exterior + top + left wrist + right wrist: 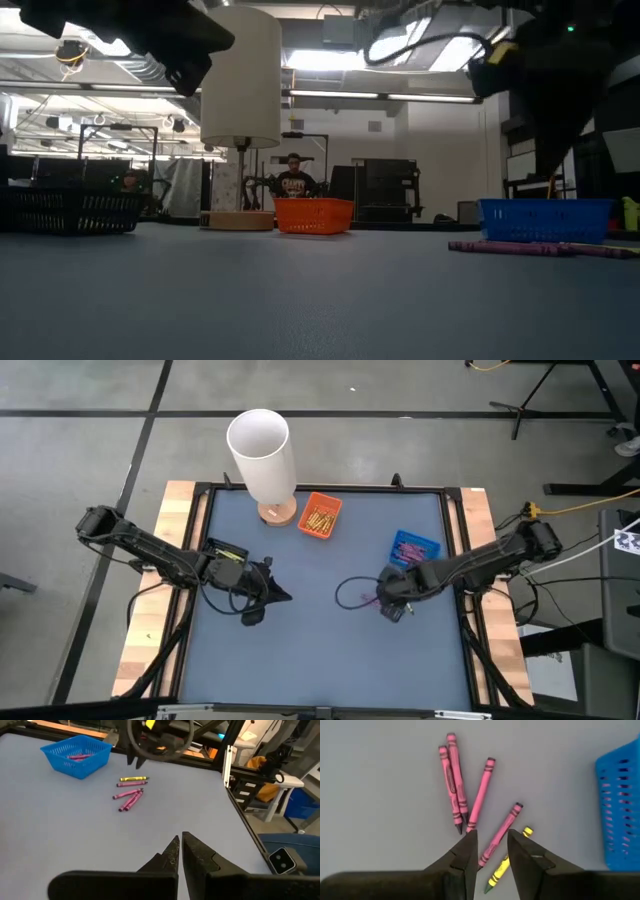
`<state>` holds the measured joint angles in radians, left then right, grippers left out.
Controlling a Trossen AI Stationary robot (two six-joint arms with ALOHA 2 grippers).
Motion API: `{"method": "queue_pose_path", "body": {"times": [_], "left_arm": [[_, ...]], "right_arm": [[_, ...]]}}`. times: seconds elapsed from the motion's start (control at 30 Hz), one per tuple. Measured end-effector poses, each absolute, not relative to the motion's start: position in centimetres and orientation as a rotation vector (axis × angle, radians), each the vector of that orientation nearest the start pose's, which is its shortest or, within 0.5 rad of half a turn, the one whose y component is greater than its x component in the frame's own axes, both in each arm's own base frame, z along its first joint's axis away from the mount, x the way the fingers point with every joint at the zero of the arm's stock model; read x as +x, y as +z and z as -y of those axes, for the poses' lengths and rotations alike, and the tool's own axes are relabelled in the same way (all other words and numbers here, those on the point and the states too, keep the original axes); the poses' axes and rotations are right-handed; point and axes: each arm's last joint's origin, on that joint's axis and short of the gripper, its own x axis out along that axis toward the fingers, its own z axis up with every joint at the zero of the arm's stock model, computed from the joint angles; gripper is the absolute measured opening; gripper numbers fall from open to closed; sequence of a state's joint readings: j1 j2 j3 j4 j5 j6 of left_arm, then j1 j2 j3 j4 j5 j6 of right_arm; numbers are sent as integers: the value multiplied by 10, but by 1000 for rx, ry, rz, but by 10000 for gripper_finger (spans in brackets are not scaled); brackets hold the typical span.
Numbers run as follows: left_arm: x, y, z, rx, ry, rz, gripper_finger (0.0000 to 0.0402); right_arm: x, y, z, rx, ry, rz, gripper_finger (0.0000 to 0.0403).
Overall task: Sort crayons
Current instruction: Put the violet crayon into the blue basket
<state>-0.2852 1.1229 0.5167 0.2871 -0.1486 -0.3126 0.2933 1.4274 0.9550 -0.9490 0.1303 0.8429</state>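
The right gripper (490,851) hangs low over a small cluster of loose crayons on the blue-grey table (320,640), on the right half, just in front of the blue basket (414,547). Its two dark fingers (465,855) stand apart with a gap between them, and one pink crayon (501,832) lies on the table in line with that gap; nothing is gripped. Just beside it lies a yellow crayon (506,861), partly hidden by the other finger. Three more pink crayons (456,782) lie close together a little farther out, two of them side by side and touching, the third (481,795) angled toward them.

In the left wrist view the same group (131,795) shows as a loose scatter on the bare table near the blue basket (76,755), which already holds several pink crayons (77,756). The orange basket (321,515) sits near the table's far edge, beside a white lamp (263,455) on a round wooden base, and holds yellow-gold crayons (320,518).

The left gripper (179,851) hovers over the left half of the table, well apart from the crayons, its fingers pressed together and holding nothing.

In the low view a person (293,180) sits in the room behind the table, beyond the orange basket (314,215).
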Motion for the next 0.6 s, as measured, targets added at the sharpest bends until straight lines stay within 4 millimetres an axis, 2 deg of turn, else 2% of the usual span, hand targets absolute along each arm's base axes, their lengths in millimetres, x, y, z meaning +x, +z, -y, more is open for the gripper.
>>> {"method": "queue_pose_path", "body": {"times": [0.33, 0.6], "left_arm": [[225, 221, 61, -241, -86, -327, 7], [225, 221, 61, -242, -86, -324, 7]], "right_arm": [[246, 172, -72, 343, -535, -1469, 103], [250, 155, -73, 302, -573, -1521, 103]]}}
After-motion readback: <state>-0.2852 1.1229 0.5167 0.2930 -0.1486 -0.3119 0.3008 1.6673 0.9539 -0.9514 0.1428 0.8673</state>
